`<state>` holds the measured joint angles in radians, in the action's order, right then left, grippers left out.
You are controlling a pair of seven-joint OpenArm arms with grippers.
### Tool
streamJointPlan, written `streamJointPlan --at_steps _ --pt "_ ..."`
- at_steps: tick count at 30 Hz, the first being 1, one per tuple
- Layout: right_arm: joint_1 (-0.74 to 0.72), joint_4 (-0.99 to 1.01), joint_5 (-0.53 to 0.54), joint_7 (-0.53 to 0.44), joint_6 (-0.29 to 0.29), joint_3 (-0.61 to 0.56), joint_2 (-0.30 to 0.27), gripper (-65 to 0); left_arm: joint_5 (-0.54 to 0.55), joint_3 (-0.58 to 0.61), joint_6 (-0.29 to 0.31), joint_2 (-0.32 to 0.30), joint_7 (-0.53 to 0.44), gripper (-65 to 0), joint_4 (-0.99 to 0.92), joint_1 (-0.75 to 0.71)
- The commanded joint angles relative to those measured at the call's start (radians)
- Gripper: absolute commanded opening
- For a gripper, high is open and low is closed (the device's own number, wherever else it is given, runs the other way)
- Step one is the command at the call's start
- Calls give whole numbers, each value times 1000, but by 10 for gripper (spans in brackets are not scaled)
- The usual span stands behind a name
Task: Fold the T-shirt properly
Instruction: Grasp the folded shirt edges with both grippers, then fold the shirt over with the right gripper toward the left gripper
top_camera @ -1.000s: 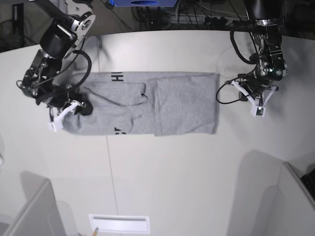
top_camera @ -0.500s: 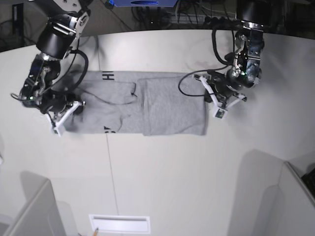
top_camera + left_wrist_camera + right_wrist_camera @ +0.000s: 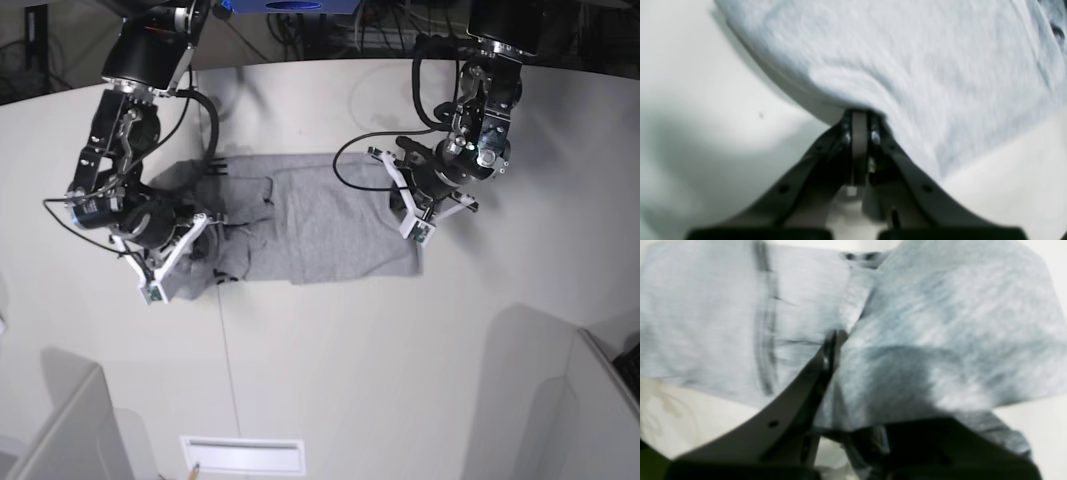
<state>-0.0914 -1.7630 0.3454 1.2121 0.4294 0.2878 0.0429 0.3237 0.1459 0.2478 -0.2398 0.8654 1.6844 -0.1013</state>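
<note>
Grippers (image 3: 408, 205) now clamped on T-shirt (image 3: 320, 215)

my grey shirt (image 3: 320, 215) lies partly folded across the white table, its left end bunched and lifted, the right edge raised.

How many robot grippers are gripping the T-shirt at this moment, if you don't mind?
2: the left gripper at the T-shirt's right end in the base view, the right gripper at its left end.
</note>
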Motion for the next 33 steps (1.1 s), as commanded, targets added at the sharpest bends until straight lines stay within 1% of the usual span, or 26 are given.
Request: streamJointPlan --at_steps 1,6,11,12,15,16,19,23,27,31,33 --pt "-28 -38 16 -16 4 -2 12 -650 7 -6 3 -25 -16 -650 26 15" --pt "-26 -88 14 27 3 -5 79 -650 7 -6 3 -72 -16 -650 12 7" --pt "18 -124 17 4 1 -121 93 -650 7 -6 3 -109 -16 -650 18 -19" --pt "22 -128 17 -13 -13 -144 97 -650 7 -6 3 -114 -16 -650 16 -19" --pt "25 -128 19 -56 -129 -216 99 -650 7 -6 3 -115 -16 -650 13 -19" --pt "28 -130 19 -73 -154 -247 99 -650 7 -6 3 -115 -16 -650 15 -22" --pt "28 -125 19 -122 -185 -332 99 -650 7 -4 3 -117 -16 -650 7 -30" --pt "26 -116 19 -139 -251 -407 99 -650 7 -6 3 -122 -16 -650 13 -53" --pt "3 -48 19 -205 -280 -468 97 -650 7 -6 3 -126 -16 -650 19 -53" --pt "-11 41 19 -252 -280 -483 97 -650 7 -7 3 -131 -16 -650 23 -58" --pt "-11 65 19 -292 -281 -510 97 -650 7 -7 3 -135 -16 -650 24 -61"
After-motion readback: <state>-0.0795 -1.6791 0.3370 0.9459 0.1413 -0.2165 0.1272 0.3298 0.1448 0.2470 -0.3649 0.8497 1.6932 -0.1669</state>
